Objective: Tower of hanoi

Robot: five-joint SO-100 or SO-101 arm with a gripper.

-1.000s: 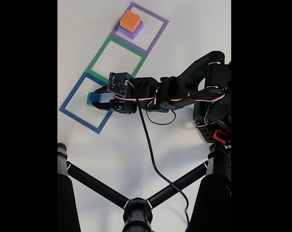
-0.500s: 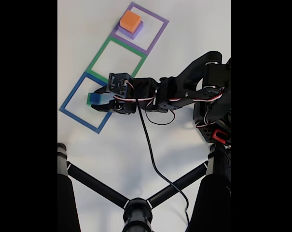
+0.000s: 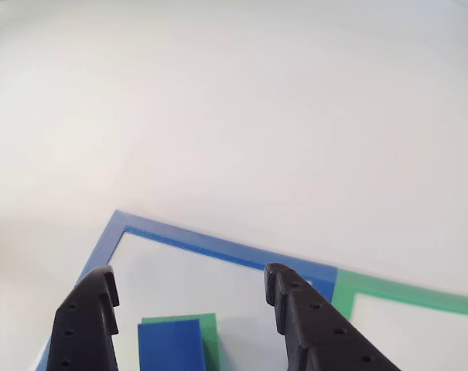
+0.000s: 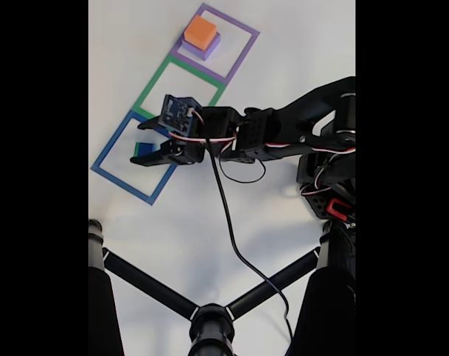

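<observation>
Claw [image 4: 141, 141] hanging with jaws apart above the blue cube [image 3: 170, 346] sitting on the green block [image 3: 209, 334] inside the blue frame [image 3: 218, 249], orange block [image 4: 200, 32] resting on purple [image 4: 208, 49].

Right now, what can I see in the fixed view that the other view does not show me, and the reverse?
Fixed view alone: the orange block on the purple block inside the purple frame, plus the arm and tripod legs.

Other view alone: close up, the blue block lies on the green block, with the open fingers on either side.

Both share: the gripper, blue frame and green frame.
</observation>
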